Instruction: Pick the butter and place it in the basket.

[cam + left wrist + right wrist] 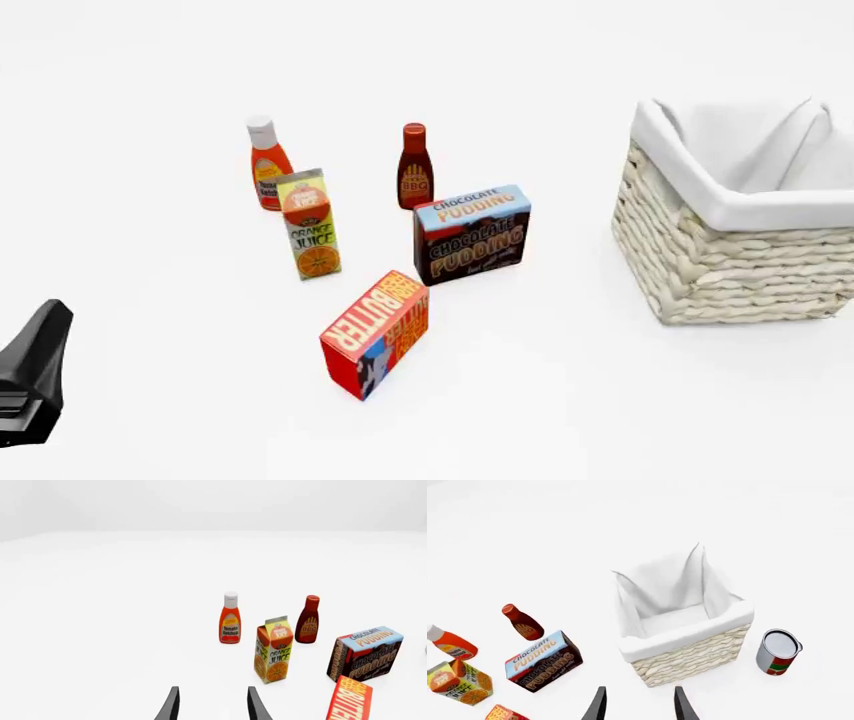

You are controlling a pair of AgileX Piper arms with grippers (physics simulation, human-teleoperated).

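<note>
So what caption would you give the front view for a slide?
Butter carton stands untouched among groceries, lined wicker basket waiting empty to its right, left gripper at the near left edge.

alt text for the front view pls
A red rectangular butter carton stands on a white table, untouched, left of a large cream wicker basket. Behind it stand a brown pudding box, juice carton and two sauce bottles; the dark left gripper waits at the left edge.
</note>
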